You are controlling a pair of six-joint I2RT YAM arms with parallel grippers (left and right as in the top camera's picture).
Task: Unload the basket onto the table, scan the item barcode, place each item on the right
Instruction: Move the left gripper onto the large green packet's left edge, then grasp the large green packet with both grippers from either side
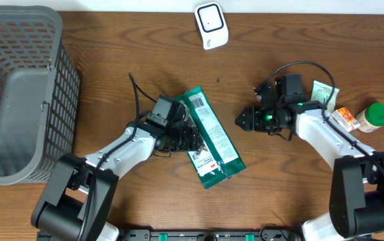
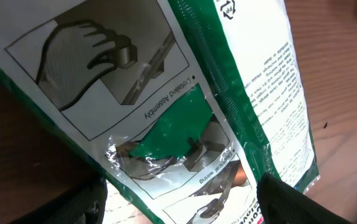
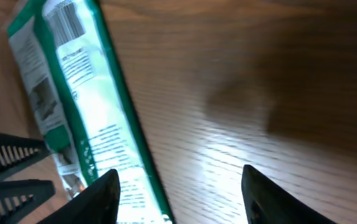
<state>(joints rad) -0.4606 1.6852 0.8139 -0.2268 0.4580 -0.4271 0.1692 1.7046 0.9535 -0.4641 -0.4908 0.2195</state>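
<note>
Jaws of my left gripper (image 1: 186, 139) stand spread over the edge of the green packet (image 1: 212, 137), not visibly pinching it; right gripper (image 1: 240, 120) gapes empty, near its other side. A careless close could crumple film over the barcode (image 3: 66, 23). Wooden table (image 1: 111, 53); white scanner (image 1: 211, 25) beyond; basket (image 1: 17, 94) far left.

On the bench (image 1: 124, 47), the package (image 1: 208, 137) lies in the middle, the basket (image 1: 17, 94) stands at the far left, the barcode scanner (image 1: 211, 25) sits behind the package at the back edge, and a sachet (image 1: 326, 92), a small packet (image 1: 346, 118) and a bottle (image 1: 372, 118) cluster at the right.
</note>
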